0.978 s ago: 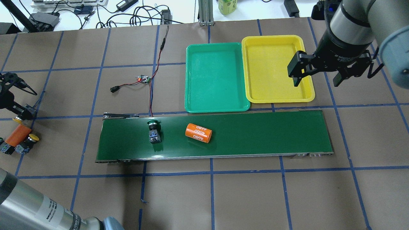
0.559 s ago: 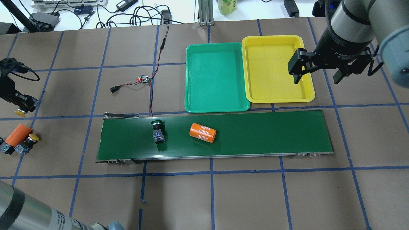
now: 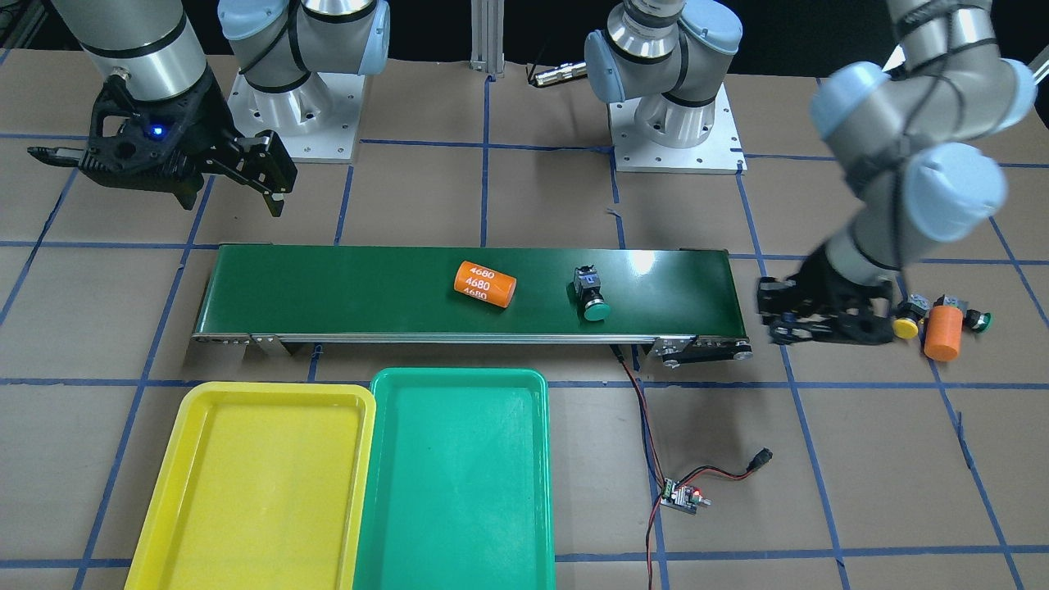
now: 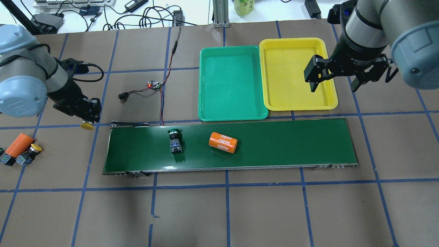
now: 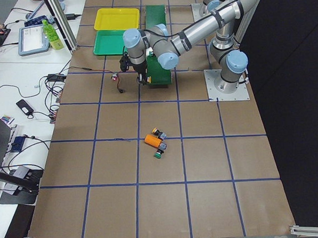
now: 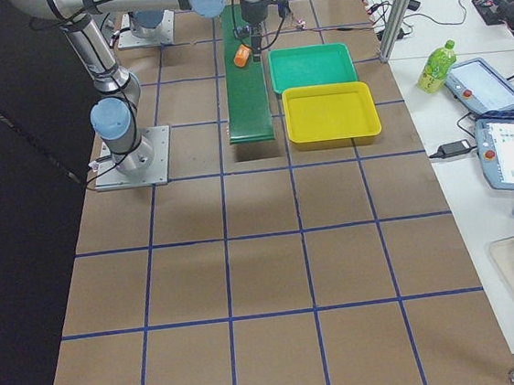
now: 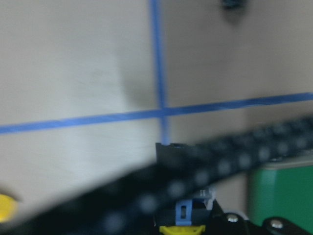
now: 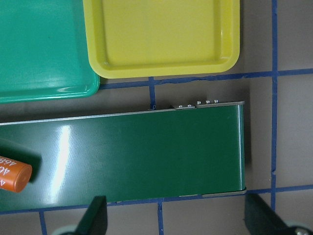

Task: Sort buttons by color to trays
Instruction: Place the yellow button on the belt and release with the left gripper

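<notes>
My left gripper [image 4: 86, 116] is shut on a yellow-capped button [image 4: 87, 126] and holds it just left of the belt's left end. The left wrist view shows its cap [image 7: 182, 228] between the jaws. A green-capped button [image 4: 175, 141] lies on the belt, also seen in the front view [image 3: 592, 297]. Another yellow-capped button [image 4: 33, 149] and a green-capped one [image 3: 978, 319] lie at the table's far left. The teal-green tray [image 4: 231, 85] and the yellow tray [image 4: 291, 75] hold nothing. My right gripper [image 4: 333, 86] is open and empty over the yellow tray's right edge.
An orange cylinder [image 4: 223, 142] lies on the dark green conveyor belt [image 4: 291, 144], right of the green button. A second orange cylinder [image 4: 19, 144] lies among the buttons at far left. A small circuit board with wires [image 4: 154, 84] sits behind the belt.
My left arm has lifted the yellow button and carried it right, to the belt's left end. The green button and orange cylinder have moved right on the belt. My right gripper shifted slightly left.
</notes>
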Robot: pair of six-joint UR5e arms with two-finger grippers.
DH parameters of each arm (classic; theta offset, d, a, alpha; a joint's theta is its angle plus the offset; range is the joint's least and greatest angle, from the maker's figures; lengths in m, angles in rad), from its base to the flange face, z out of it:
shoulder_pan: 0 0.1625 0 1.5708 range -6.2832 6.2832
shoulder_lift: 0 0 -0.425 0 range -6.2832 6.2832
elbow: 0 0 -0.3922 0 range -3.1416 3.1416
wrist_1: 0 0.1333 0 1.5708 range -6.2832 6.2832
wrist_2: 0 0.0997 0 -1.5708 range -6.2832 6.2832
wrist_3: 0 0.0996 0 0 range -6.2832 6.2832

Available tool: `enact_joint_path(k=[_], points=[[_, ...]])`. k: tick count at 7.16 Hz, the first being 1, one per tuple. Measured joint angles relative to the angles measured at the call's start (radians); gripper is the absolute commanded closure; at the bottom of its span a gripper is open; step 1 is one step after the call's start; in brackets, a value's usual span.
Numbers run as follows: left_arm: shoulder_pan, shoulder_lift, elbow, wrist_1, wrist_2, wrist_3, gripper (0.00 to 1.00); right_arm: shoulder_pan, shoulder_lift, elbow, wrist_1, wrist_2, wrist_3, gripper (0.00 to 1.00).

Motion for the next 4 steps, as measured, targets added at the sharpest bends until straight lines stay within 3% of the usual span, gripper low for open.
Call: enact_joint_path(k=[2, 3, 4], points=[[-0.124, 0.026, -0.086, 0.078, -0.003, -0.151, 0.97, -0.001, 0.003, 0.003, -0.003, -0.003, 0.008, 0.0], [-0.14, 0.02, -0.126, 0.123, -0.004, -0.183, 0.37, -0.001, 0.004, 0.006, -0.003, -0.002, 0.011, 0.0], [-0.146, 0.012, -0.162, 0.169, -0.004, -0.203, 0.0, -0.003, 0.004, 0.011, -0.003, -0.002, 0.013, 0.0]])
